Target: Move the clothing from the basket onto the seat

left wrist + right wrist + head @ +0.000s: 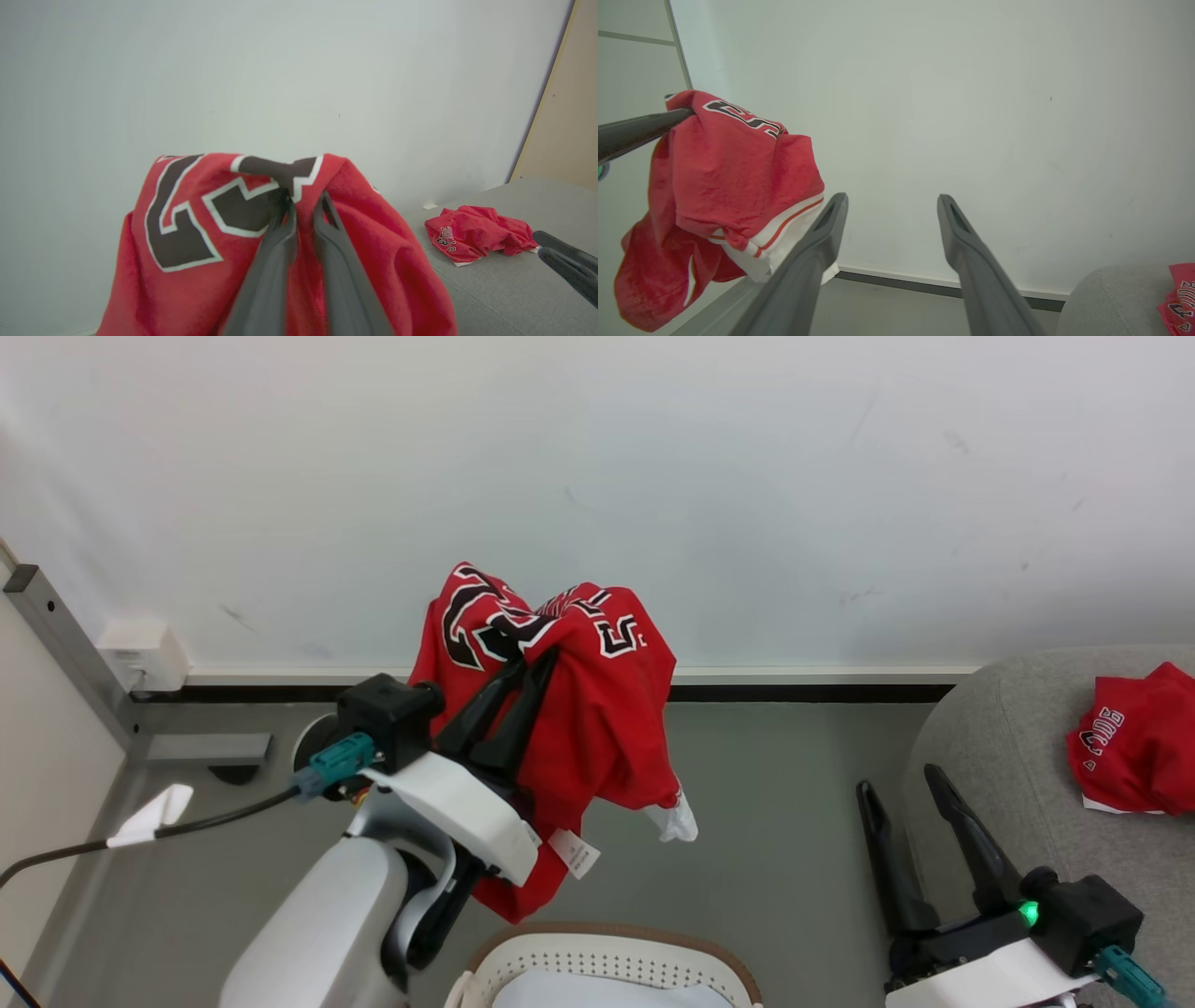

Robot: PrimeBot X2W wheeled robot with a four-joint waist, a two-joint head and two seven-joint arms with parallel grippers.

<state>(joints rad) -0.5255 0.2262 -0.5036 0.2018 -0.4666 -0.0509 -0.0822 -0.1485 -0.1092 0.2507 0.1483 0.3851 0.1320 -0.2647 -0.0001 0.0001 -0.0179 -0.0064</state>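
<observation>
A red jersey [597, 709] with black numerals hangs in the air above the floor, pinched near its top by my left gripper [532, 663], which is shut on it. The left wrist view has the same jersey [196, 242] draped around the closed left gripper [303, 200]. Below it, at the bottom edge, stands the white basket [597, 961] with its brown rim. A second red jersey [1134, 742] lies crumpled on the grey seat [1008, 747] at the right. My right gripper [898, 789] stands open beside the seat's left edge, holding nothing. The right wrist view shows the hanging jersey [733, 186] left of the right gripper [892, 200].
A white wall with a dark baseboard [803, 693] runs behind everything. A grey metal post [65, 644] and a white wall box [140, 653] sit at the far left, with a black cable [187, 826] trailing from my left wrist. Grey floor [775, 840] lies between basket and seat.
</observation>
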